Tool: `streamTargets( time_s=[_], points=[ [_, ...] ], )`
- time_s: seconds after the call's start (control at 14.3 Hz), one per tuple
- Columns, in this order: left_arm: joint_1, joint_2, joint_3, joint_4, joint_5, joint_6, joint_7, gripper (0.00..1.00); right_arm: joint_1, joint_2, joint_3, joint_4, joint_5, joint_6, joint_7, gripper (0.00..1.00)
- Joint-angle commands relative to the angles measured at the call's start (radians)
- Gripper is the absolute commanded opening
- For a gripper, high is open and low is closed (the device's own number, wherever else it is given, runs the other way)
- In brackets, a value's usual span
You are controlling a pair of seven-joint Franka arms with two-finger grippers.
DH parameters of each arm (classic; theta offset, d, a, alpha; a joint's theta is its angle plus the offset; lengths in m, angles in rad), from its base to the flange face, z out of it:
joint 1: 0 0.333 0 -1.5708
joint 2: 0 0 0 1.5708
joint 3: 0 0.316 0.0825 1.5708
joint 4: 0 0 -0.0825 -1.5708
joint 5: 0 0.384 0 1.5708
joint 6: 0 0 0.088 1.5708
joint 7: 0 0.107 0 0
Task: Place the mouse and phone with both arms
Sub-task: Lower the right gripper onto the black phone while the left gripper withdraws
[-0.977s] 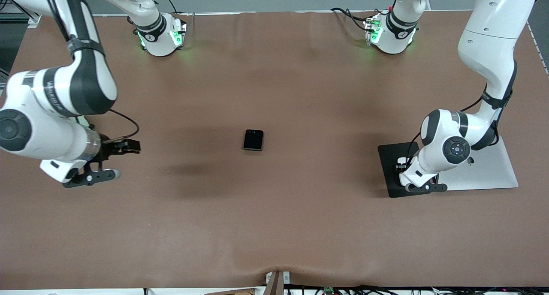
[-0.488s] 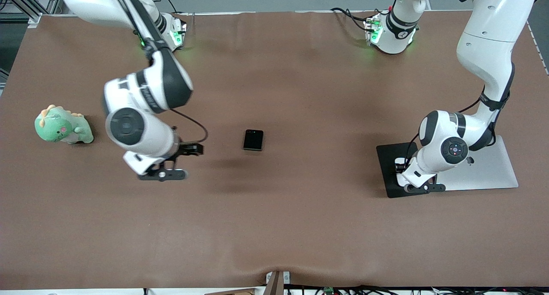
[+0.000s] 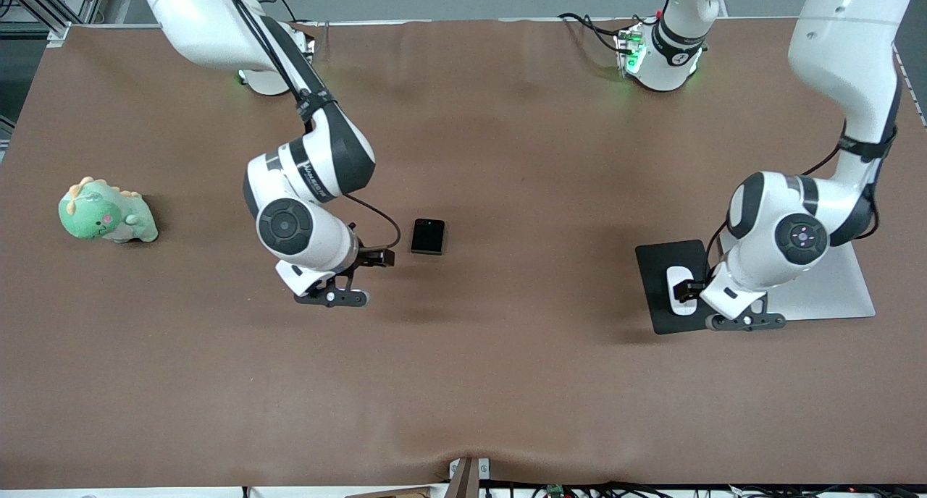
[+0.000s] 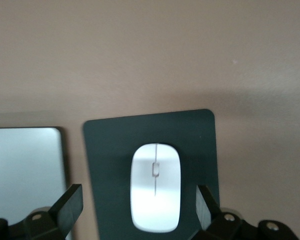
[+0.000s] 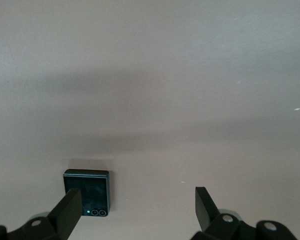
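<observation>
Lying on the dark pad point(image 3: 663, 281), the mouse point(image 4: 155, 186) sits below the left gripper's point(image 4: 140, 212) spread fingers; the right gripper point(image 3: 366, 277), fingers apart, hangs beside the phone point(image 3: 428, 236).

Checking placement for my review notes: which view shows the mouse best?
The left wrist view: the whole white mouse lies on the dark pad, below the open left gripper's fingers. The front view shows only part of the mouse beside the left arm's wrist. The right wrist view does not show it.
</observation>
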Motion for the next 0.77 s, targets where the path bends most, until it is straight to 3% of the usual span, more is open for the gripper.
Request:
streamTargets(
  time_s=[0.0,0.42,0.7],
  points=[
    [0.009,-0.061,-0.010,0.080,0.013,-0.150,0.004,1.00,0.047,0.039,-0.010,0.010,0.013,0.047,0.074,1.00],
    [0.012,-0.173,-0.010,0.265,0.007,-0.442,0.005,1.00,0.101,0.113,-0.008,0.001,0.042,0.153,0.078,1.00],
    [0.013,-0.280,-0.004,0.286,-0.059,-0.550,0.009,1.00,0.119,0.133,-0.008,-0.033,0.056,0.184,0.101,1.00]
  ],
)
